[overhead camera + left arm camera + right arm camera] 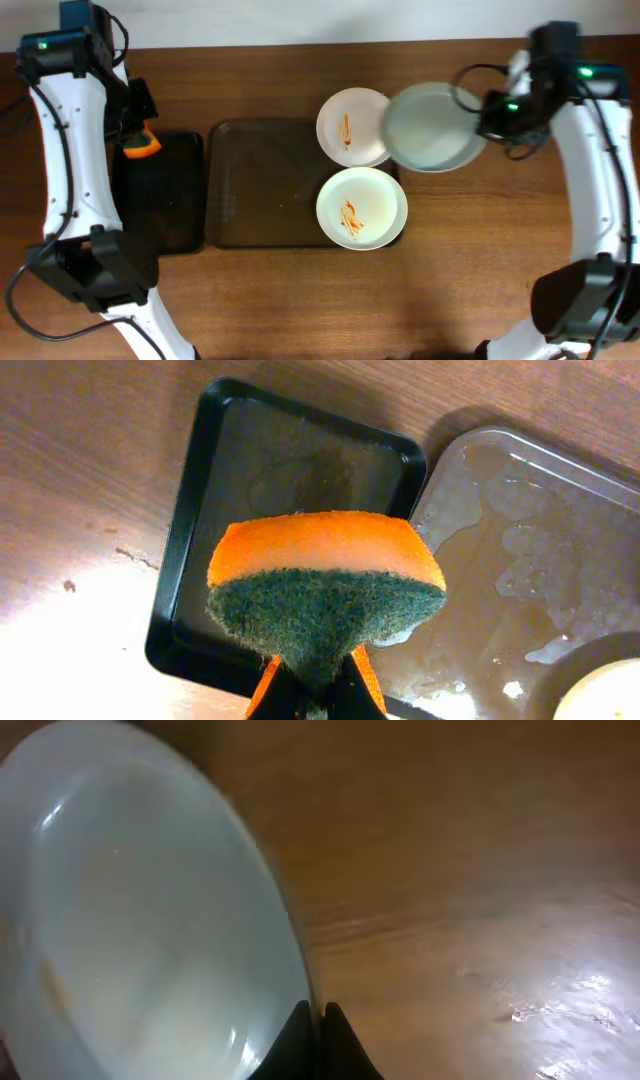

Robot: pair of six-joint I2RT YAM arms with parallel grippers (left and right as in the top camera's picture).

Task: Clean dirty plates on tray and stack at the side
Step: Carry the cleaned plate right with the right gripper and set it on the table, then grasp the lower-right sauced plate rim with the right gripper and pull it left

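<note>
Overhead, wooden table (470, 260), wet tray (262, 190), black tray (172, 212), 2 stained plates (361, 207)

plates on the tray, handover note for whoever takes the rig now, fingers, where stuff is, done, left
Left gripper: fingers shut on the orange sponge with green scouring pad, above the small black tray.
Right gripper: fingers shut on the rim of a clean-looking round white plate, beyond the large brown tray's right edge.
On that tray's right side: far orange-streaked white plate and near orange-streaked white plate.
Done: one plate apparently wiped. Left: set it aside, clean two, stack all.
</note>
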